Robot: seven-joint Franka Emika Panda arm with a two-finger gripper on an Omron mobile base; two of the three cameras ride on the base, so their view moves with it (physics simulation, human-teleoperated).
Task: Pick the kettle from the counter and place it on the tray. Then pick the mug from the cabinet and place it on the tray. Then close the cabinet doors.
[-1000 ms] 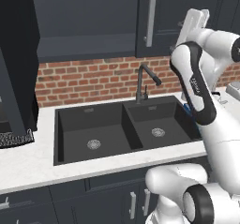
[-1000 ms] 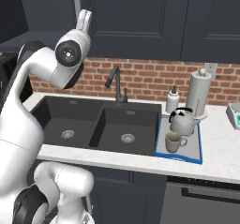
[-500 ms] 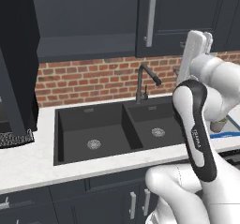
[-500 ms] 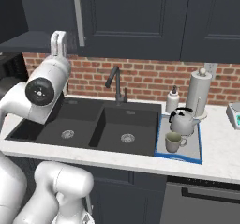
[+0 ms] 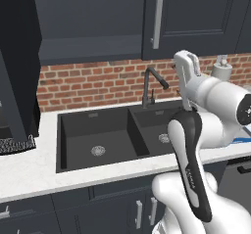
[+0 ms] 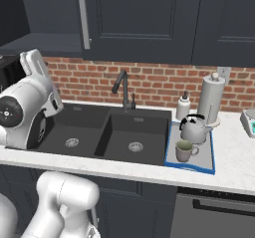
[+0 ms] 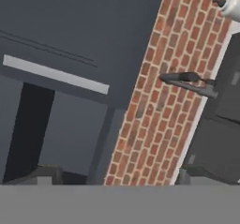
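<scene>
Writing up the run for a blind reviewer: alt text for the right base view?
A squat silver-grey kettle and a grey-beige mug sit on a blue-rimmed grey tray on the white counter, right of a black double sink. The white robot arm rises at left, below the dark wall cabinet's open left side.

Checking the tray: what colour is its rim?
Blue, around the grey tray; clearest in the right base view.

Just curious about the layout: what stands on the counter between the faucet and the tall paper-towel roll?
A small white soap bottle, seen in the right base view, between the faucet and paper-towel roll.
</scene>
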